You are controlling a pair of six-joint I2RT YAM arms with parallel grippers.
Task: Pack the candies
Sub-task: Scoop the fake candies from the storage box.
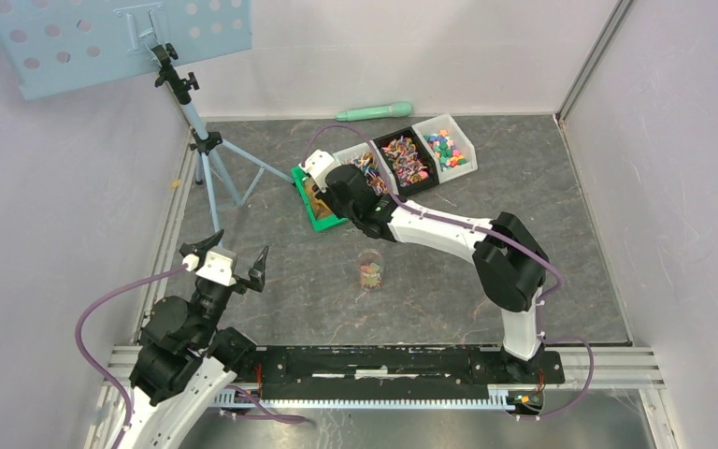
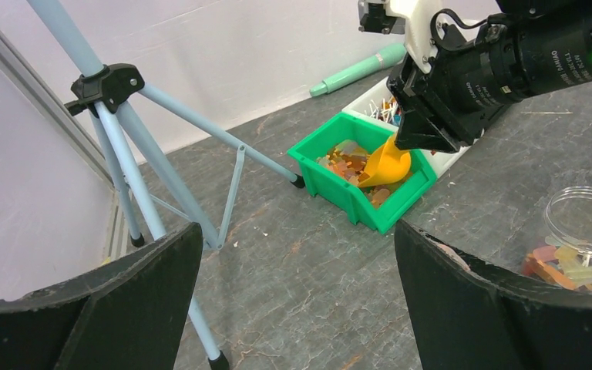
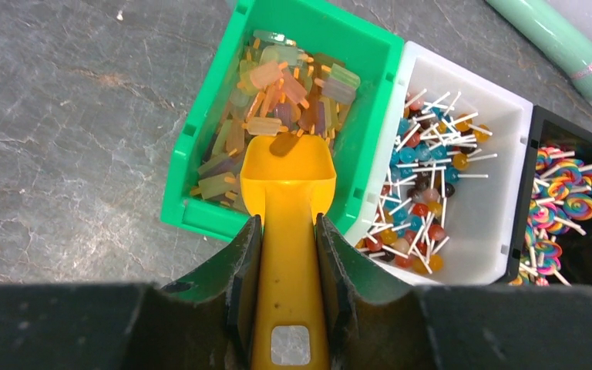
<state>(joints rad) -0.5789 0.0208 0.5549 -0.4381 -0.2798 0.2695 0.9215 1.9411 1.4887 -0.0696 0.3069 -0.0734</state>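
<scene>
- Spreading across the walled cell is a dark, stone-patterned table (image 1: 271, 290), with both arms bolted at its near edge.
- A pale blue tripod stand (image 1: 208, 150) rises at the back left and carries a tilted plate full of holes.
- The right arm (image 1: 449, 229) stretches from its base at the front right, diagonally across to the back middle of the table.
- The left arm (image 1: 173, 346) is folded up at the front left, well apart from everything else on the table.
- Four bins sit in a row at the back: a green bin (image 3: 200, 146), then a white bin (image 3: 474, 227) of lollipops (image 3: 432, 169) touching it, then a black bin (image 3: 529, 185) of swirl lollipops, and a pale bin (image 1: 470, 148) at the far end.
- A mint-green tube (image 1: 374, 111) lies behind the bins by the back wall.
- The right gripper (image 3: 287, 223) has its two fingers clamped on the handle of a yellow scoop (image 3: 289, 181).
- The left gripper (image 2: 297, 254) hangs above the bare table with its fingers wide apart and nothing between them.
- The scoop's bowl is down inside the near end of the green bin, its front lip touching the heap.
- A clear cup (image 1: 368, 260) stands upright in the middle of the table, between the two arms.
- The candies (image 3: 277, 73), flat pastel pieces on short sticks, fill the green bin, and a few more lie at the bottom of the cup.
</scene>
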